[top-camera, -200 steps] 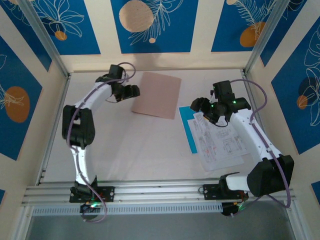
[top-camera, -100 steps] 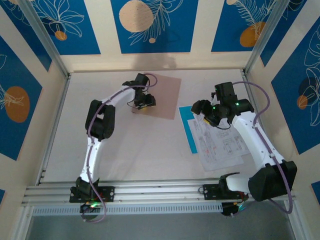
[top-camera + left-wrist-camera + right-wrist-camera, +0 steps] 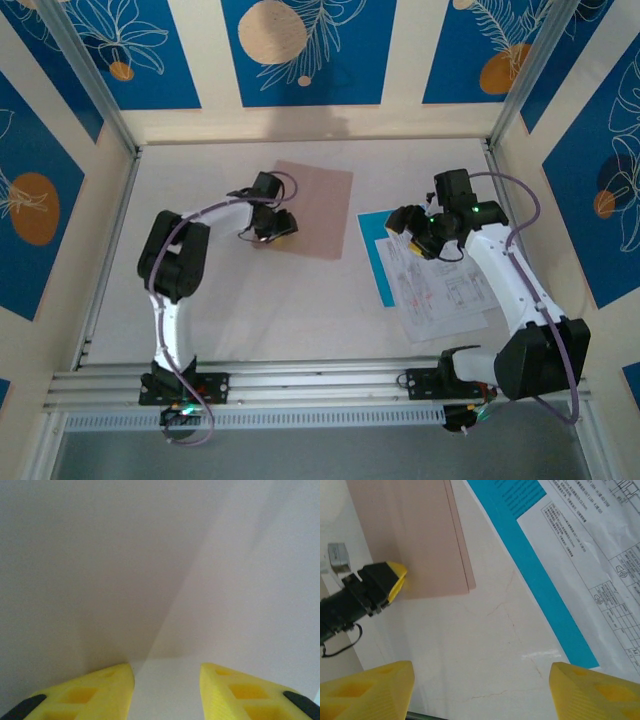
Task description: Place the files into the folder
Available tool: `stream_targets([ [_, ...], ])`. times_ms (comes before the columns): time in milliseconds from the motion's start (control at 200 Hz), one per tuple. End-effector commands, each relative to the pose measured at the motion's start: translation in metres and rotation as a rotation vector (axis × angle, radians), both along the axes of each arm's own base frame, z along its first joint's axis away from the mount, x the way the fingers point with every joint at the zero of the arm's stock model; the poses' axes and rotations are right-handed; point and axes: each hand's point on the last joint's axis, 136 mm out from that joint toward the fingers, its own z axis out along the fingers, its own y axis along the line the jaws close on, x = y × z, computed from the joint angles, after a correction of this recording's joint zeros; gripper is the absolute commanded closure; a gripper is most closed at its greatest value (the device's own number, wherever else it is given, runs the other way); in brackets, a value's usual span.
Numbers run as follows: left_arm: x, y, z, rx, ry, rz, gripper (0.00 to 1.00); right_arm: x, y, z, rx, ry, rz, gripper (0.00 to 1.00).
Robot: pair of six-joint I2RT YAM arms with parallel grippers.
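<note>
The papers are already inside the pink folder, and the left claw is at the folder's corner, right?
No: the files lie on the table right of the folder, outside it, as the top external view shows. The left gripper is at the folder's corner.

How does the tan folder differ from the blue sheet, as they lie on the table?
The folder is pinkish tan; the blue sheet is cyan. The folder lies uncovered, while the blue sheet is mostly hidden under white printed sheets. The folder lies farther back and to the left of the blue sheet. Both lie flat on the table.
</note>
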Motion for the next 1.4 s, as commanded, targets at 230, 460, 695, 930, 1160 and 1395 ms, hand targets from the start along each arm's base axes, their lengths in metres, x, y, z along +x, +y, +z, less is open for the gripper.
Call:
stream_targets([
  [230,-0.123,0.033,-0.026,-0.018,0.185,0.072,0.59,-0.008,0.046,-0.036,0.044,0.105,0.094,0.29],
  [460,-0.155,0.036,-0.009,-0.045,0.158,0.084,0.55,-0.011,0.091,-0.064,0.035,0.162,0.194,0.31],
  [695,-0.141,0.048,0.062,-0.017,0.009,0.069,0.39,-0.015,0.135,-0.095,0.046,0.195,0.279,0.33],
  [930,-0.109,0.075,0.055,-0.002,0.039,0.067,0.49,-0.012,0.161,-0.111,0.055,0.219,0.305,0.34],
  [1160,-0.087,0.096,0.034,0.099,0.078,0.036,0.58,-0.01,0.172,-0.118,0.059,0.252,0.319,0.34],
  [1395,-0.098,0.096,0.042,0.068,0.079,0.059,0.56,-0.001,0.18,-0.127,0.055,0.264,0.322,0.34],
])
